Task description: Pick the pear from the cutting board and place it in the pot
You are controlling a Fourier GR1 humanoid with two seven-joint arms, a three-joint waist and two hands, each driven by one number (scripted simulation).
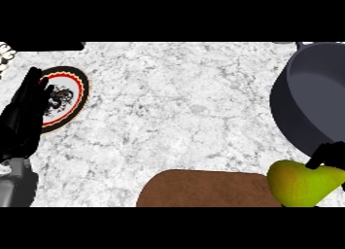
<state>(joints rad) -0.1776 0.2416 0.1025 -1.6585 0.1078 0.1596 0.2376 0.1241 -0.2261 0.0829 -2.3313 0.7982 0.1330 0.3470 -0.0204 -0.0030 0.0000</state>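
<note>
Right hand (333, 156) held the pear (304, 184) at the near right.

Its fingers curled over the pear's far, upper-right side, pinching it; the fruit hung just below and to the left of that hand, over the right end of the board (207, 189), whether touching it could not be told. The pear's long axis ran left-to-right, slightly slanted, narrow end toward the hand and broad end pointing to the left. Just beyond the hand sat the pot (318, 92), dark and round. Well to the left, the left hand (21, 119) rested open, fingers straight and together, overlapping a plate (69, 97).
</note>
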